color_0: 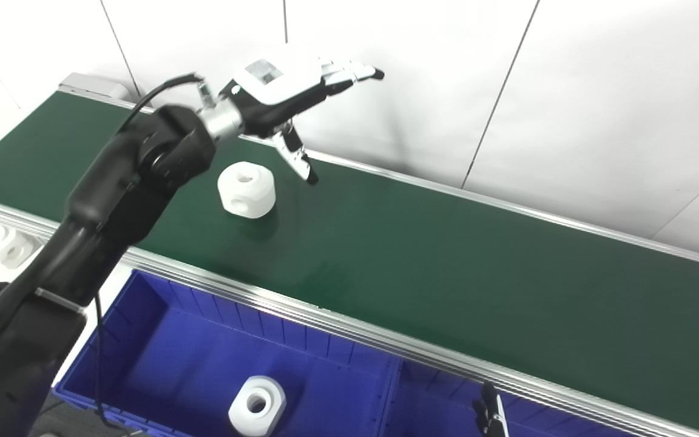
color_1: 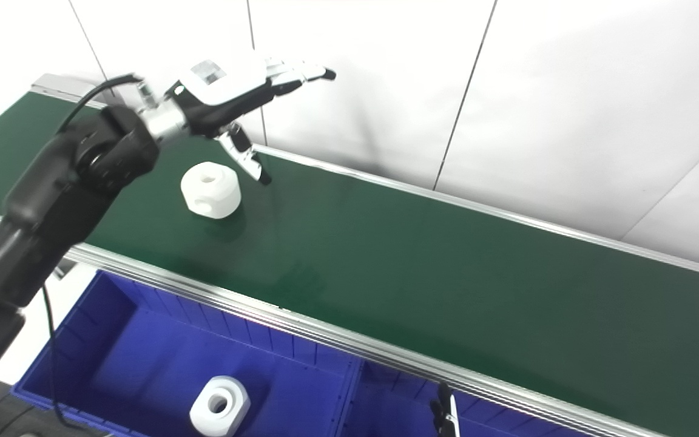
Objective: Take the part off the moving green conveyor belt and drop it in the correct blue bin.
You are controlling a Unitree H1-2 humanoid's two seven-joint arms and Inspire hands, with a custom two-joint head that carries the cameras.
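While left robot hand [color_0: 289, 97] hovers spread, part [color_0: 246, 189] sits mid-belt.

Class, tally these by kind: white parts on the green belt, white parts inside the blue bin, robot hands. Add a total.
White belt part: 1
White bin part: 1
Robot hands: 2, left hand and right hand
Total: 4

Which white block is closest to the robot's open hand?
The white part on the green belt, right beneath the open left hand. The other white part lies down in the blue bin, much farther away.
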